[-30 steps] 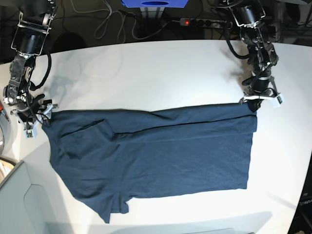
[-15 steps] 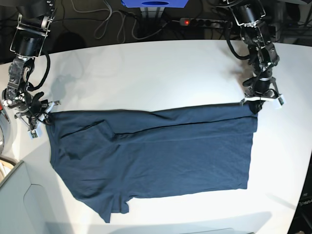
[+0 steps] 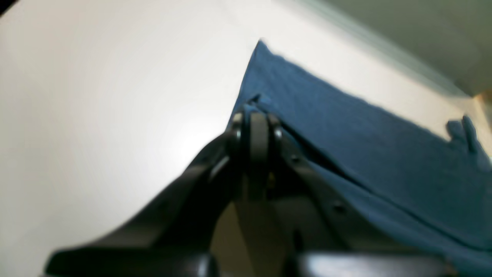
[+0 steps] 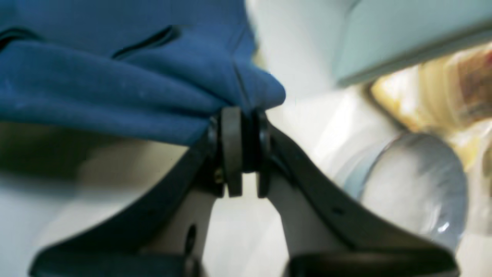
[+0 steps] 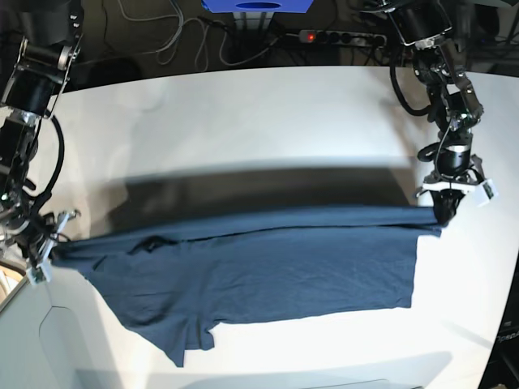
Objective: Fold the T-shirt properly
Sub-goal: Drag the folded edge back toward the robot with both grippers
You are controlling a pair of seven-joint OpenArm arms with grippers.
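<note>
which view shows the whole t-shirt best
The base view: the T-shirt shows whole on the white table, its far edge lifted between the left gripper and right gripper. The left wrist view shows only one pinched corner and a strip of cloth; the right wrist view shows a blurred bunched fold.

This looks like a robotics lab. Two black robot arms (image 5: 442,89) are mounted at the far corners of a plain white surface (image 5: 268,121). Behind its far edge loose cables (image 5: 174,36) trail over a dark floor, a power strip (image 5: 340,37) shows a lit red switch, and a blue stand (image 5: 258,6) rises.
</note>
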